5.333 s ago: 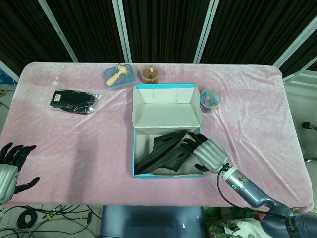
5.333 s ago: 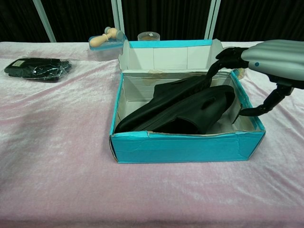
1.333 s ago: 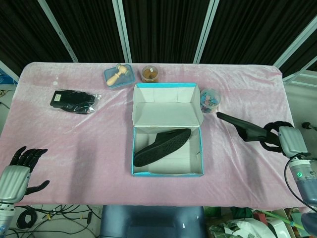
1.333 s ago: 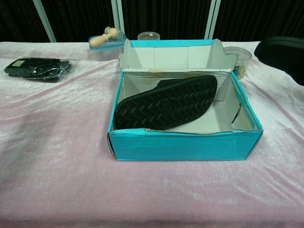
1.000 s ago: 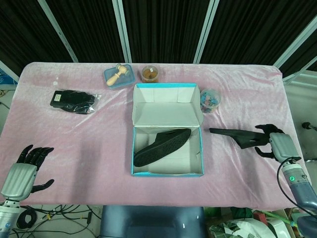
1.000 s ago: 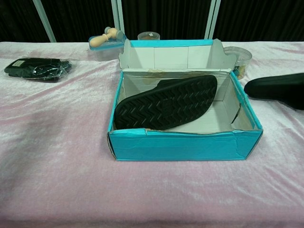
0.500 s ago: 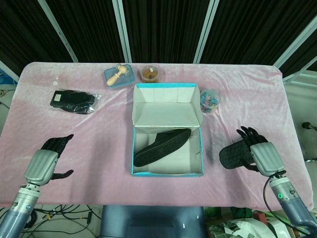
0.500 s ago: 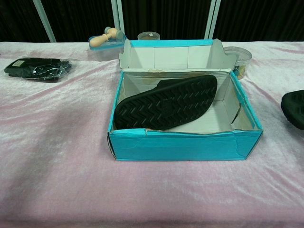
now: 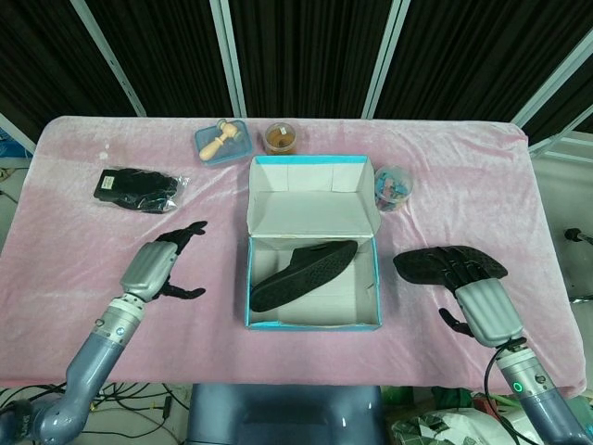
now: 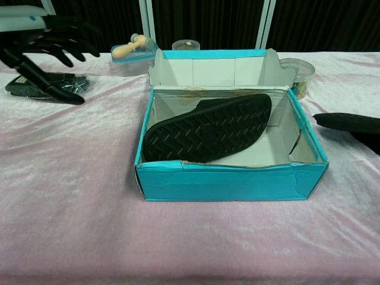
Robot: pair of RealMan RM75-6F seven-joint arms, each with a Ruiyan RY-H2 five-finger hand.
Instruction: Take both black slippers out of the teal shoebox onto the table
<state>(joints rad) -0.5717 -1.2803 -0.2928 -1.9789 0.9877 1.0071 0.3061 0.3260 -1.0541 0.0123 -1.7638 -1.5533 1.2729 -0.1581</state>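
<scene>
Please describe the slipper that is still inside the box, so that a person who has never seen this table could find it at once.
In the middle of the pink table stands an open teal shoebox. Inside lies one black slipper, diagonal and tilted so its zigzag sole shows. The other slipper is outside, to the right of the box, held up in the right hand.

The table (image 9: 482, 176) wears a pale pink, velvety cloth. The shoebox (image 9: 313, 322) is teal outside and off-white inside. The slipper in the box (image 9: 304, 274) is black, its sole moulded in a zigzag tread (plainest from the chest view); the slipper in the right hand is black too. Both the left hand (image 9: 157, 267) and the right hand (image 9: 482, 301) have silver-grey backs and black fingers. The small tray (image 9: 222, 142) is light blue, holding a pale wooden piece. The jar (image 9: 280, 138) shows amber-brown; the packet (image 9: 137, 188) is black.
</scene>
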